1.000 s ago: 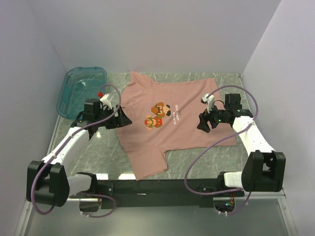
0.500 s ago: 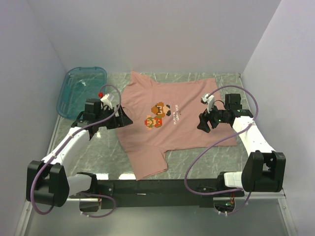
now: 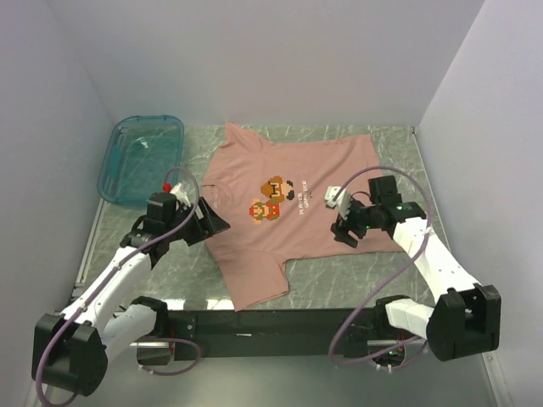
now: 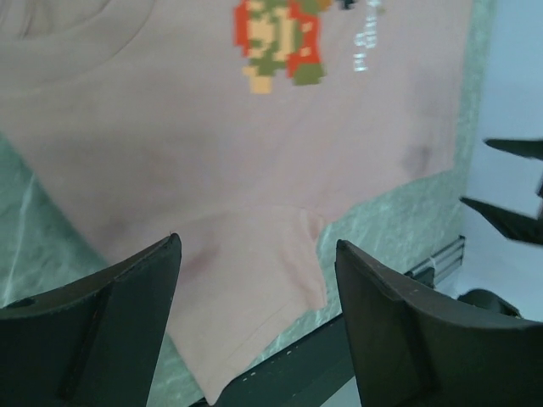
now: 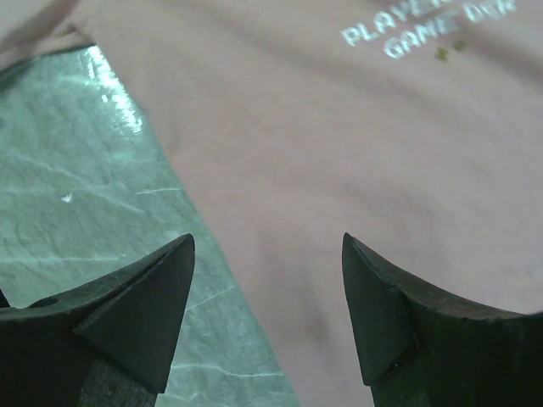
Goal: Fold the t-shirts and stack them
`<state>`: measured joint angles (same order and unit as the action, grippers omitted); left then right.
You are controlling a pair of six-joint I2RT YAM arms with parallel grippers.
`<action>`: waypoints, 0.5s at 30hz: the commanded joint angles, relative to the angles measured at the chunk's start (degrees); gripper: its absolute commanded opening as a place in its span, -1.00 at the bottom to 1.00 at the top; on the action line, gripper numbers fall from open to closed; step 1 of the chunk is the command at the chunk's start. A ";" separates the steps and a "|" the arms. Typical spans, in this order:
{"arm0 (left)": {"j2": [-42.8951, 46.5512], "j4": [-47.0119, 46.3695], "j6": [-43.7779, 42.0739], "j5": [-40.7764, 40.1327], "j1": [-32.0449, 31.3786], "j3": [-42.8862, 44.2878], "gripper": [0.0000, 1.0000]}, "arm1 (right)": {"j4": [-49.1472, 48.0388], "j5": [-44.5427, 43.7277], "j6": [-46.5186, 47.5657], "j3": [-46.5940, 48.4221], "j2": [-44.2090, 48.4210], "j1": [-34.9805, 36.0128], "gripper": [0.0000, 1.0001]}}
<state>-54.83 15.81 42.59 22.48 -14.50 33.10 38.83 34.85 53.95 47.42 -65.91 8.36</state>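
Dusty-pink t-shirt (image 3: 288, 170) spread flat and print side up on the green marbled counter (image 3: 365, 273), filling most of the middle. Neck end toward the left arm, hem toward the right. One short sleeve (image 3: 254, 280) reaching for the near edge. Pixel-art figure (image 3: 273, 200) in red, brown and green on the chest, small white text (image 3: 305, 197) just beside it. No fold anywhere in the cloth.

Left fingers (image 3: 212, 222) at the neck side of the shirt, spread wide with nothing between them. In the left wrist view, poised above the join of near sleeve and body, the figure farther on.

Right fingers (image 3: 343, 234) over the near edge of the shirt's lower body — likewise parted, gripping nothing. In the right wrist view, one finger over bare counter and the other over pink cloth, the shirt's edge running between the two and the white text beyond. Possibly just clear of the fabric rather than pressing on it — hard to say from these angles.

Translucent teal bin (image 3: 140, 159) at the far left corner of the counter, near the shirt's far sleeve but apart from it.
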 commanded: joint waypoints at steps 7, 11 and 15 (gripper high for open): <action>-11.87 5.71 9.79 -17.01 -8.17 1.09 0.37 | -1.03 -10.59 1.86 -1.36 -0.88 10.62 0.53; -16.00 5.29 12.07 -19.66 -10.72 0.83 0.16 | -2.26 -10.42 1.07 -1.98 -1.59 10.62 0.53; -16.36 5.01 13.13 -22.21 -11.69 0.12 0.12 | -3.06 -12.61 1.24 -2.51 -2.47 10.62 0.53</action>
<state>-71.48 21.26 53.56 4.80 -25.50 32.71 37.91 24.47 55.31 45.52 -67.72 18.76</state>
